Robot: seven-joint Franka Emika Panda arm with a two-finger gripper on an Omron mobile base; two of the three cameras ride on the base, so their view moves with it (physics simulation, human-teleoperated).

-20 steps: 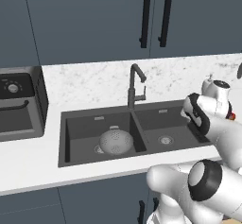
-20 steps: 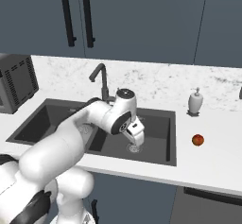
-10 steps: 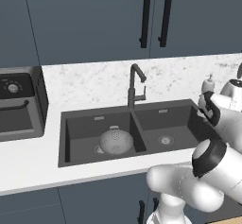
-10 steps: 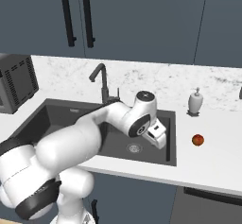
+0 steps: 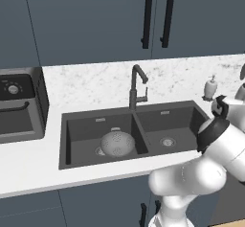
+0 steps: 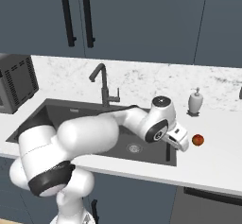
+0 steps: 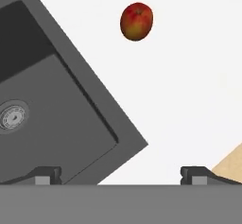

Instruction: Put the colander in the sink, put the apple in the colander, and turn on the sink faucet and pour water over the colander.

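Pincer [image 7: 120,173] swung rightward, apple [image 7: 136,21] ahead, apart

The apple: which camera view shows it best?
The hand view: the apple appears large and unobstructed on the white counter, beyond the sink corner. The right base view shows it small, beside the gripper.

The left base view sits back and up high, looking down at the sink [image 5: 129,132] mid-frame with the faucet [image 5: 137,87] above it. The right base view catches the same sink [image 6: 61,119] and faucet [image 6: 105,86] from the other side. The hand view is way closer, looking straight down at the sink's [image 7: 52,105] corner on its left and the apple [image 7: 136,21] near the top.
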